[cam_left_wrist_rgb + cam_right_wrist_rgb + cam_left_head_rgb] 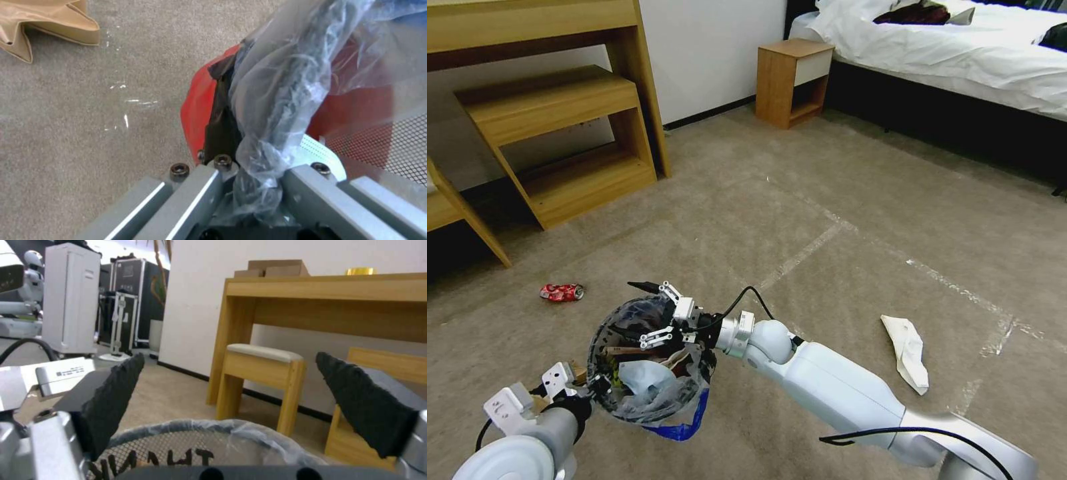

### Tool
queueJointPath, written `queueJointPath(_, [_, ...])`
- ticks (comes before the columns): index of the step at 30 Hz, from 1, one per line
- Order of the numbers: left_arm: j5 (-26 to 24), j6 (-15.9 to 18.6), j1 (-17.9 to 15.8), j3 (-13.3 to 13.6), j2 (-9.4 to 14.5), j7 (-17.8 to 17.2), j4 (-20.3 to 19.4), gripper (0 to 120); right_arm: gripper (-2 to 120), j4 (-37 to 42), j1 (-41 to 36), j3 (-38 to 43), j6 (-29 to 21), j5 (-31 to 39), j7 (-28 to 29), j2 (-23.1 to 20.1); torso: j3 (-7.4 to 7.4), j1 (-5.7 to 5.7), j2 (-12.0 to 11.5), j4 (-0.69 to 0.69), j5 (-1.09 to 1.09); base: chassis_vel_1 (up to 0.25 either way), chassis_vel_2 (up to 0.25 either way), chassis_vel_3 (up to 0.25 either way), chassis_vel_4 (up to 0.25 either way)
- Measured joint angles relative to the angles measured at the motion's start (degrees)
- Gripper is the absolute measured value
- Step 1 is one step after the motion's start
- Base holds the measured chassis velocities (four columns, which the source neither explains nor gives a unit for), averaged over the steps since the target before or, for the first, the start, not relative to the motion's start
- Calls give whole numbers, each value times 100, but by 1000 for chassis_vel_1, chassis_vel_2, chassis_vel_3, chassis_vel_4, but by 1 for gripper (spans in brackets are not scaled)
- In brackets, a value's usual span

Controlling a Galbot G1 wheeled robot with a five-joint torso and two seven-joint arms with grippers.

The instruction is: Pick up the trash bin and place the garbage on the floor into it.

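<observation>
In the head view, the trash bin (647,363) sat low and left of the middle of the frame, held up over the floor (827,200). It was stuffed with paper and bits. The left arm came in from the bottom left corner, and the left gripper (584,387) met the bin's near rim. The right arm stretched in from the bottom right, bent at the wrist, so the right gripper (657,310) hung over the top of the bin with its jaws spread wide and nothing in them. A crushed red can (562,291) lay on the carpet at the left. A crumpled white tissue (908,351) lay at the right.

In the left wrist view, the left gripper (256,186) was pinched tight on the rim of the red bin (200,100) and its clear bag (285,86).

In the right wrist view, the two dark fingers (115,396) stood far apart. The bin's rim (209,430) was at the bottom, maybe just under them.
</observation>
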Motion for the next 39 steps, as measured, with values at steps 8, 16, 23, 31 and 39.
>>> queueJointPath(8, [-70,0,-27,-27,89,-32,27,0,100,589,441,534,-253,470,128,-404,0,0,0,0,1,0,0,0,0])
queueJointPath(16, [-133,0,-104,-29,127,-47,99,0,100,1069,989,1458,-724,1045,475,-1152,0,0,0,0,0,0,0,0,0])
queueJointPath(23, [-217,0,-159,-51,263,23,150,0,100,1094,741,2489,-1186,1040,852,-1936,0,0,0,0,3,0,0,0,0])
queueJointPath(31, [-231,0,-258,3,355,135,208,0,100,1033,-233,3820,-1786,497,1386,-2650,0,0,0,-1,3,0,0,0,0])
queueJointPath(39, [-261,0,-347,31,535,316,240,0,100,581,-1031,4541,-2553,82,2050,-3265,-1,0,0,-1,1,0,0,0,0])
